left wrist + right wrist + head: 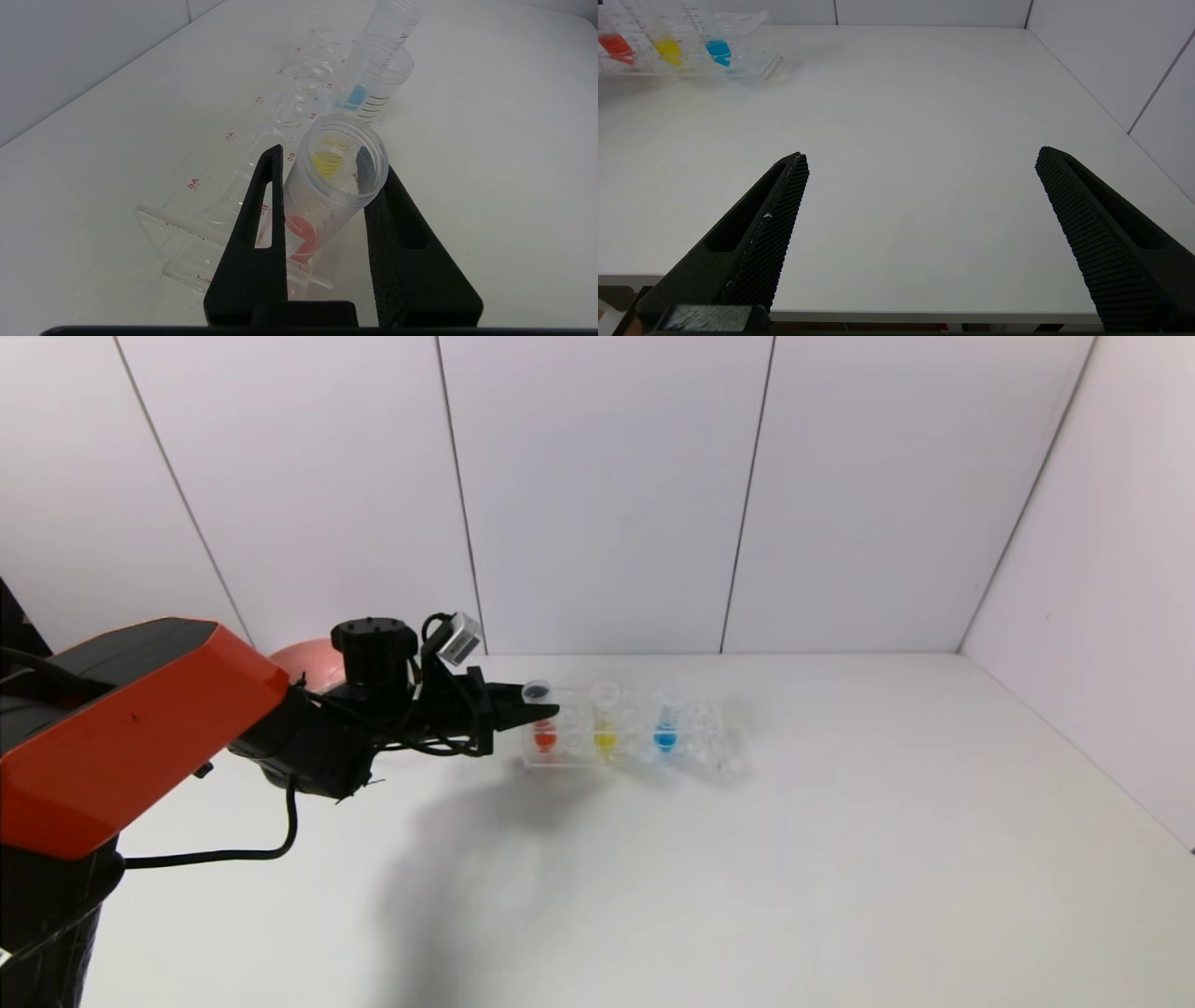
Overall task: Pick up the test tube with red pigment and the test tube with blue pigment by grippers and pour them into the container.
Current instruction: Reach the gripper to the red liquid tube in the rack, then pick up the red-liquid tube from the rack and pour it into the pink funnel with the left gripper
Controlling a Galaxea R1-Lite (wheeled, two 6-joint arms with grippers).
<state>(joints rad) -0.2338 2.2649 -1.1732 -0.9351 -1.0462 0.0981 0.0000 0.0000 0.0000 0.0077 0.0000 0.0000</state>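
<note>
white table (840,859) broad and bare rightward, left pincer (327,186) clamping red tube (322,196) in rack (187,224)

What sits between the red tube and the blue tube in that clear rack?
A yellow-liquid tube stands between the red test tube and the blue test tube, clearest in the head view.

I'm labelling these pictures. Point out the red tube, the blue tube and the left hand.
red tube (343,151): left wrist view, on its open rim.
blue tube (665,739): head view, on the blue liquid at its bottom.
left hand (327,175): left wrist view, midway between its fingertips, closed on the red tube.
</note>
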